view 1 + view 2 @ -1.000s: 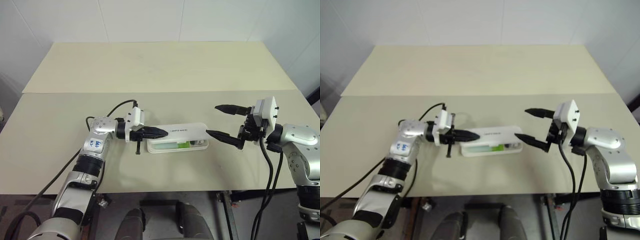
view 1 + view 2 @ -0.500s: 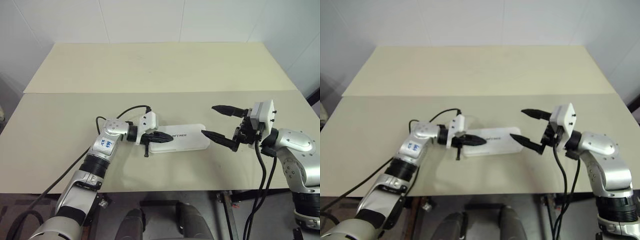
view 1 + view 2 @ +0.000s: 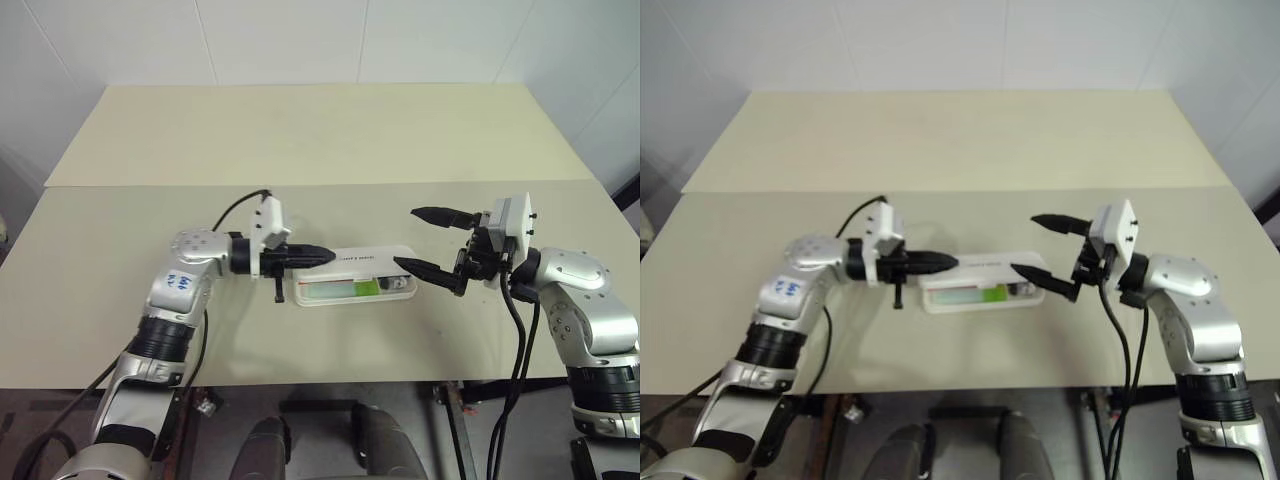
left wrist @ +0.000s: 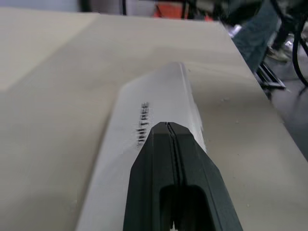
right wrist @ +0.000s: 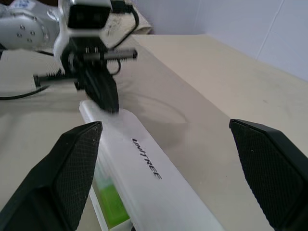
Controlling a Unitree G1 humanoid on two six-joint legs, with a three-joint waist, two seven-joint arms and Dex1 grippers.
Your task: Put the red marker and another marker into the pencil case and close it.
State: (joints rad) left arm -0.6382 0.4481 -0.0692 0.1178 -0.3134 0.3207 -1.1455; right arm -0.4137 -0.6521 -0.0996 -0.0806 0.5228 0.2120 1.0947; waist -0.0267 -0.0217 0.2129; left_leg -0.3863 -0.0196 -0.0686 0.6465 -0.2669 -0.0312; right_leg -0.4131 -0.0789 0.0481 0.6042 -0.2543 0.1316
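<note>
Since half a second ago the pencil case (image 3: 355, 277) lid has sprung back up; it was pressed flat. Your left tool (image 3: 322, 258), clenched on nothing, sits at the lid's left end. Another marker (image 3: 366, 288) shows green in the gap. Your right tool (image 3: 430, 241) hovers open near the case's right end above the tabletop (image 3: 300, 140).

The left gripper (image 3: 318, 256) sits left of frame centre, its 2 fingers pressed together and pointing level toward the right. The right gripper (image 3: 422, 240) sits right of centre, fingers spread wide, pointing left, forearm bent below.
</note>
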